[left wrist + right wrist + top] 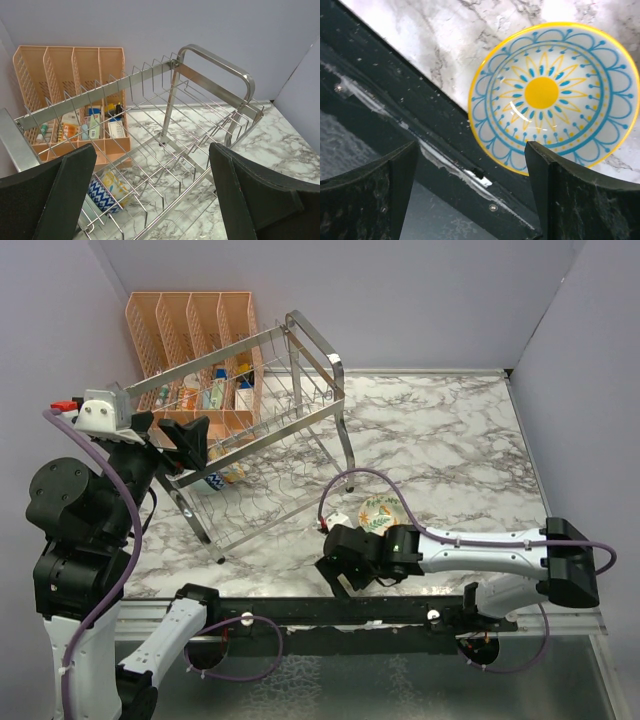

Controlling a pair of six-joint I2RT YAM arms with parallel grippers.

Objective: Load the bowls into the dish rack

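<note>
The chrome dish rack [318,348] stands at the back left and fills the left wrist view [215,60]. One patterned bowl [226,476] with a blue chevron outside lies on its side under the rack's wires [106,192]. A floral bowl [380,513] sits on the marble, partly behind my right arm. A yellow-rimmed bowl [555,95] with a blue and yellow sun pattern sits at the table's near edge. My right gripper [335,570] is open just above and beside it [470,195]. My left gripper [188,440] is open and empty, raised over the rack's left end [152,200].
A peach-orange mesh organiser [190,325] with small packets stands behind the rack against the wall [70,65]. A black rail [445,145] runs along the table's near edge under my right gripper. Walls close the left, back and right sides.
</note>
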